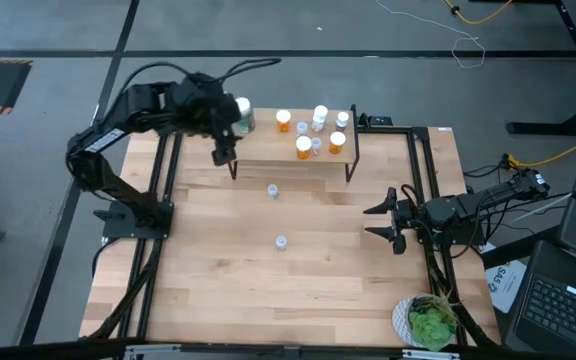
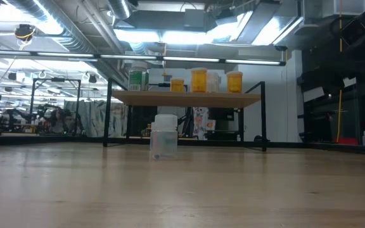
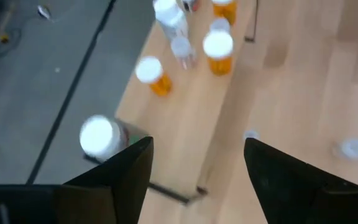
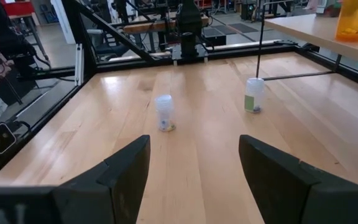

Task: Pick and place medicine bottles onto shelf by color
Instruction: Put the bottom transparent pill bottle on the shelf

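Note:
The shelf (image 1: pixel 268 155) stands at the table's far side on thin black legs. On it stand several medicine bottles: orange ones with white caps (image 1: pixel 304 147), clear and white ones (image 1: pixel 320 116), and a larger white-capped one with a green label (image 1: pixel 240 115) at its left end. Two small clear bottles (image 1: pixel 272 190) (image 1: pixel 281 241) stand upright on the tabletop. My left gripper (image 3: pixel 197 149) hovers open and empty above the shelf's left end (image 1: pixel 223 150). My right gripper (image 1: pixel 373 220) waits open at the table's right side, pointing at the two small bottles (image 4: pixel 164 112) (image 4: pixel 253 94).
A green plant in a white pot (image 1: pixel 430 322) stands at the near right corner. A black frame (image 1: pixel 163 200) runs along the table's left and right sides. A laptop (image 1: pixel 568 300) and cables lie off the table to the right. Bare wood stretches across the near half.

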